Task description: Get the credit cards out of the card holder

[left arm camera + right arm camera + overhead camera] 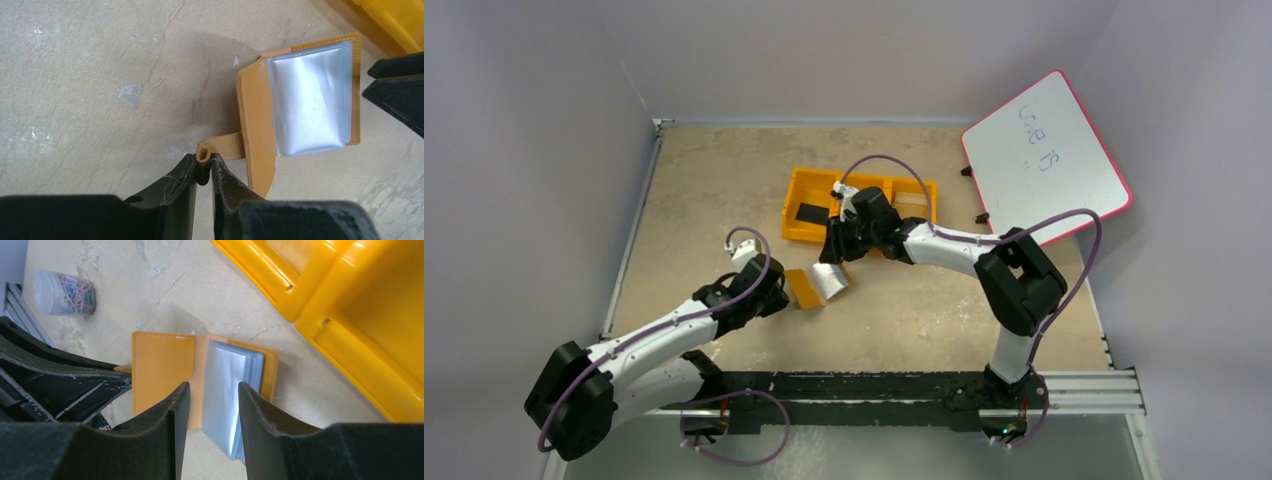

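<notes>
The tan card holder (816, 286) lies open on the table, its pale blue-grey pockets (309, 102) facing up. My left gripper (203, 169) is shut on the holder's strap tab at its left side. My right gripper (213, 391) is open and hovers just above the pockets (227, 390), jaws on either side of the pocket stack without touching it. No credit card shows clearly in the pockets. A pale card-like piece (911, 199) lies in the right compartment of the orange tray (796, 190).
The orange tray stands just behind the holder with a black block (811, 212) in its left compartment. A jar of paper clips (65, 292) stands near the left arm. A whiteboard (1044, 160) leans at the back right. A metal rail (1084, 385) runs along the near edge.
</notes>
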You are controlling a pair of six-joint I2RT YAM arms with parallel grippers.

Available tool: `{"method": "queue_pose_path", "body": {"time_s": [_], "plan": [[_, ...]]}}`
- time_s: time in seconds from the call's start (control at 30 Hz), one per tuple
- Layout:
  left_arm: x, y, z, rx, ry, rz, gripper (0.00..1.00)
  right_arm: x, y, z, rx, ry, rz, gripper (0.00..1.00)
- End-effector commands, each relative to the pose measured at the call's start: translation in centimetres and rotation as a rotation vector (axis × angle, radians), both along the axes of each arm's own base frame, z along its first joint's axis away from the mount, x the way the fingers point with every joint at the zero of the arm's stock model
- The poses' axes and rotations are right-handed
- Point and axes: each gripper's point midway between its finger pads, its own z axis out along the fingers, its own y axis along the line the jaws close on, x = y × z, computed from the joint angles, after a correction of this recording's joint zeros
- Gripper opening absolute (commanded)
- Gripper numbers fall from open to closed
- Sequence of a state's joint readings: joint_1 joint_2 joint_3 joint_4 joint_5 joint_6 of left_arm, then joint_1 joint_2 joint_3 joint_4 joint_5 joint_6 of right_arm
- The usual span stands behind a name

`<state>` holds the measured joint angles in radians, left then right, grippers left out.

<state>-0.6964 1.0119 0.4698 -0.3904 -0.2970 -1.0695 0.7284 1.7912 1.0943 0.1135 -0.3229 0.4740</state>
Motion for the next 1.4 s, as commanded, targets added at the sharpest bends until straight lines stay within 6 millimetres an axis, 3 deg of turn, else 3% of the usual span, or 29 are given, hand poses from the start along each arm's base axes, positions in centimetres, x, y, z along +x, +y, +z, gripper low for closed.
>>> {"method": "queue_pose_path", "body": {"time_s": [0.0,0.07,0.3,0.47,0.67,0.87,1.13,1.37], "plan": [[0.2,0.9,0.3,-0.002,-0.024,0.067,0.17,-0.8,2.2,0.6,-0.056,-0.085,0.117,0.45],[0.4,0.8,0.6,-0.002,-0.034,0.063,0.18,-1.3,3.1,0.0,-0.066,-0.069,0.141,0.44],[1.1,0.6,1.6,0.008,-0.058,0.064,0.24,-2.5,3.3,-3.8,-0.185,-0.037,0.167,0.47],[2.2,-0.6,3.6,-0.066,-0.114,0.063,0.41,-3.1,3.3,-4.8,-0.226,-0.037,0.178,0.56],[2.8,-1.8,5.4,-0.146,-0.145,0.070,0.61,-3.3,3.2,-5.9,-0.244,-0.009,0.166,0.57],[2.3,-1.6,4.0,-0.145,-0.117,0.087,0.63,-3.8,3.3,-6.8,-0.231,0.029,0.167,0.54],[3.6,-2.2,7.7,-0.223,-0.231,0.088,0.72,-4.2,3.2,-7.1,-0.231,0.046,0.176,0.54],[2.3,-0.8,3.4,-0.118,-0.100,0.126,0.64,-4.8,3.3,-7.1,-0.213,0.084,0.162,0.52]]}}
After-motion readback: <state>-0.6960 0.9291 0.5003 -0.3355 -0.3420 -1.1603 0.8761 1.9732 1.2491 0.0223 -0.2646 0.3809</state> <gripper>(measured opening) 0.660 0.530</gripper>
